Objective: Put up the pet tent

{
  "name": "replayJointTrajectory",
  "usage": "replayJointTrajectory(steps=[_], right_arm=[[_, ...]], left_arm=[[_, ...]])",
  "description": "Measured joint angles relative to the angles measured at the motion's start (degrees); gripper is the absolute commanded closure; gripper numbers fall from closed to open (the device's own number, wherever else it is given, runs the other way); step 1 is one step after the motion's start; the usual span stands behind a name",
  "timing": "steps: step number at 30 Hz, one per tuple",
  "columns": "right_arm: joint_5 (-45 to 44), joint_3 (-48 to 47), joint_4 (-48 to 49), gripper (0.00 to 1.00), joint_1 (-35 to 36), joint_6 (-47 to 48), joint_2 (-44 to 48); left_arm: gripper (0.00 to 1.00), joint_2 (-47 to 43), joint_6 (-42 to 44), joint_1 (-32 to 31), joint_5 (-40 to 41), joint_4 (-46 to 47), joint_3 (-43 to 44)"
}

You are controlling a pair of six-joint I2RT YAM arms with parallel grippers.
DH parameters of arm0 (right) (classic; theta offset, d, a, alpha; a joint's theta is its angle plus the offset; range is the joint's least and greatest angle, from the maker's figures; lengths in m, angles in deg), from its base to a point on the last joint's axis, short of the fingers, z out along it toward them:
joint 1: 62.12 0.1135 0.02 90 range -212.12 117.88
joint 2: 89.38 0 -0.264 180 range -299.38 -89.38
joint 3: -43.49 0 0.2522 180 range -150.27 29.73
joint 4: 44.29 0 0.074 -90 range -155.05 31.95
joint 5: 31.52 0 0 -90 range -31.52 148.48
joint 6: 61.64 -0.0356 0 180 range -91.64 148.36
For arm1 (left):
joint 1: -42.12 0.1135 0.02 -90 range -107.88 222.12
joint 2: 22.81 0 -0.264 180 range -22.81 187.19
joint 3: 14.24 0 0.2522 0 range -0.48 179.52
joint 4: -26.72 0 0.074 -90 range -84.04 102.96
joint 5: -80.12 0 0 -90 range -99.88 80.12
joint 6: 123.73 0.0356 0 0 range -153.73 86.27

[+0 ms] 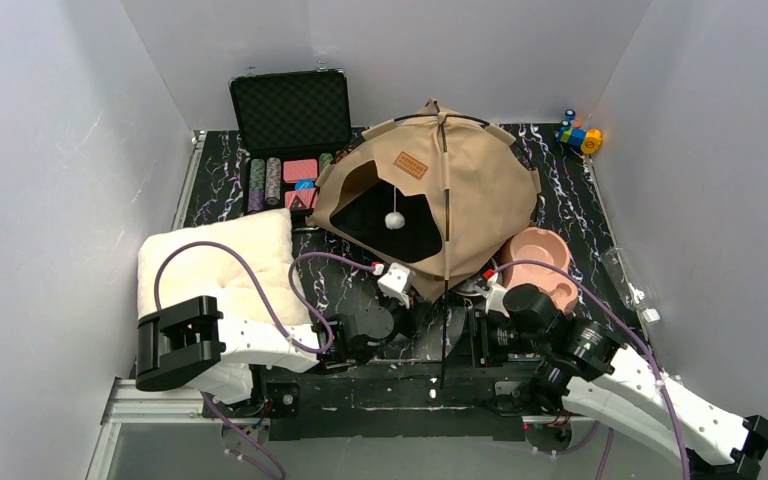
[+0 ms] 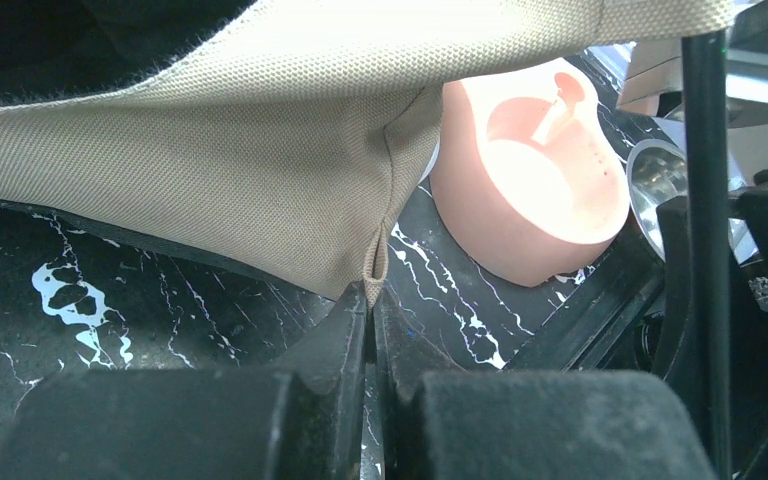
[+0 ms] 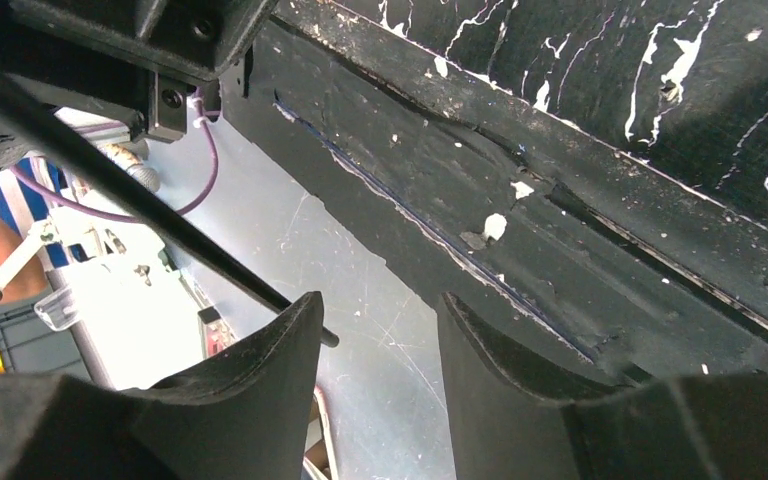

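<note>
A: Top: tent [image 1: 460, 190] slumped on the table [image 1: 560, 170], middle toward far edge; pole [image 1: 446, 250] runs down it to the near edge.
B: Left wrist: left gripper [image 2: 370, 300] pressed together on tent's corner seam; thin pinch, may slip out if pulled.
A: Right wrist: right gripper [image 3: 380, 330] spread, nothing between; pole sits off to one side, so closing could miss it.

The pet tent [image 1: 480, 190] hides part of the pink bowl [image 1: 542, 250]; far toy [image 1: 580, 137], perhaps a car, too small.

The brown label patch [image 1: 411, 165] on the pet tent [image 1: 480, 190] carries print too small to read.
</note>
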Motion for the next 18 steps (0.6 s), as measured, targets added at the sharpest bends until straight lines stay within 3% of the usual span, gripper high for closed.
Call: replayJointTrajectory(steps=[10, 18], right_arm=[[-1.68, -3.34, -0.90, 0.42, 0.22, -0.52, 3.63], [-1.01, -2.78, 3.37, 0.48, 0.33, -1.79, 2.32]], left_arm=[[1.00, -0.63, -0.70, -0.02, 0.83, -0.28, -0.13], [1.00, -0.72, -0.74, -0.02, 1.09, -0.31, -0.42]])
